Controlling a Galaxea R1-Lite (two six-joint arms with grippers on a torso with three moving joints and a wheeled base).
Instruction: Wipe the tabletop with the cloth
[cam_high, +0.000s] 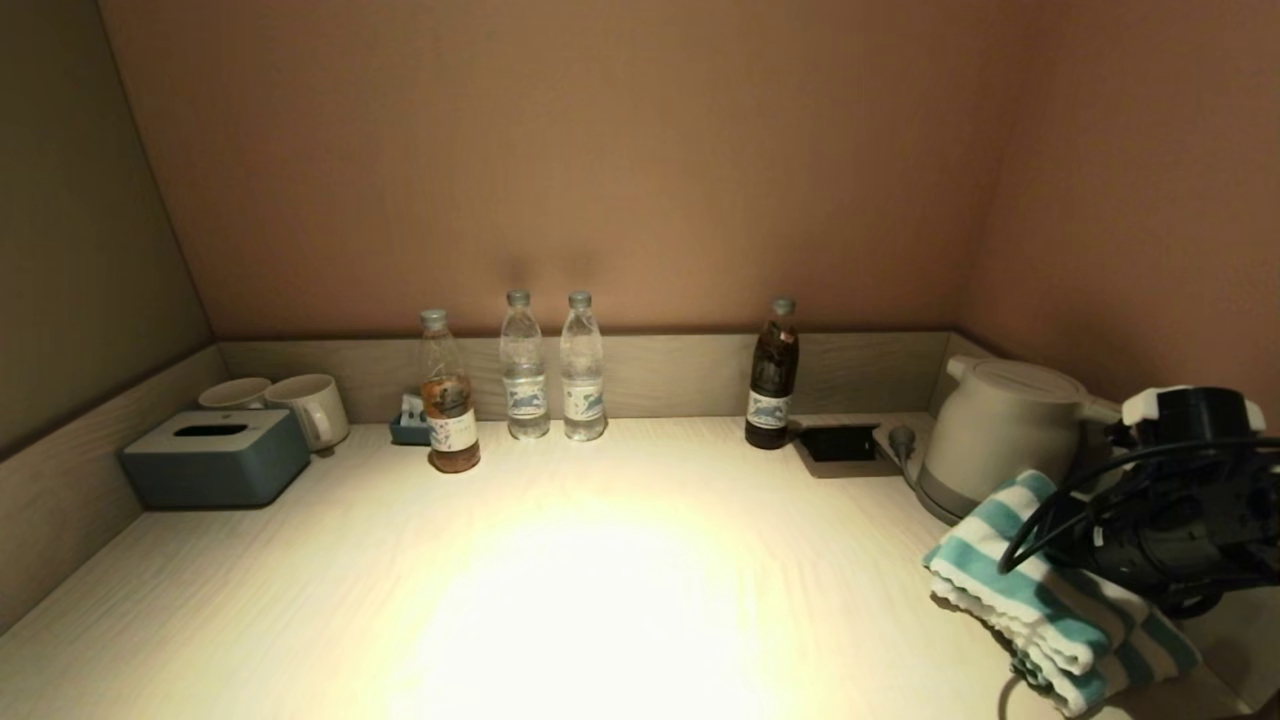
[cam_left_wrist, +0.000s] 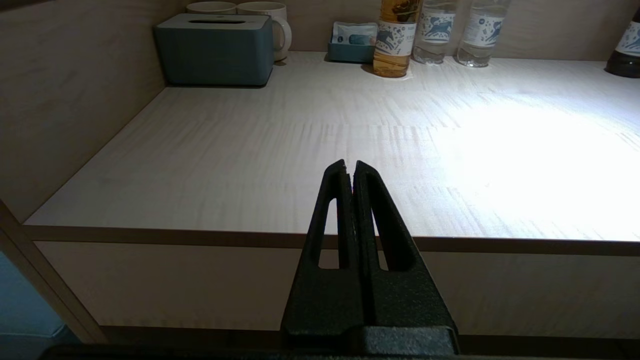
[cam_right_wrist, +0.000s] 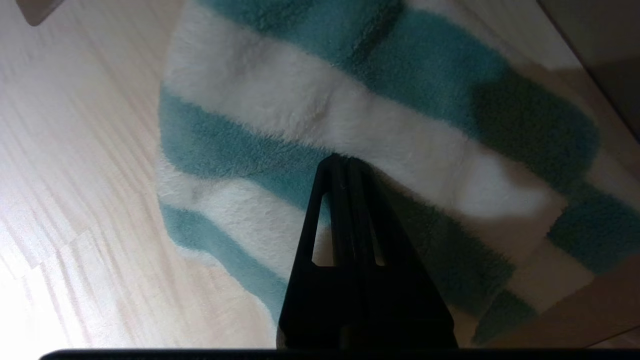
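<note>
A teal-and-white striped cloth (cam_high: 1040, 600) is at the front right of the pale wooden tabletop (cam_high: 600, 580), next to the kettle. My right gripper (cam_high: 1085, 560) is directly over it. In the right wrist view its fingers (cam_right_wrist: 342, 159) are shut just above the cloth (cam_right_wrist: 300, 110), which lies on the tabletop below the tips. My left gripper (cam_left_wrist: 349, 164) is shut and empty, held just in front of the table's front edge on the left. It does not show in the head view.
Along the back wall stand four bottles, among them an amber one (cam_high: 450, 400) and a dark one (cam_high: 772, 375). A grey tissue box (cam_high: 215, 455) and two mugs (cam_high: 310, 405) sit back left. A kettle (cam_high: 1000, 430) and a socket plate (cam_high: 840, 443) sit back right.
</note>
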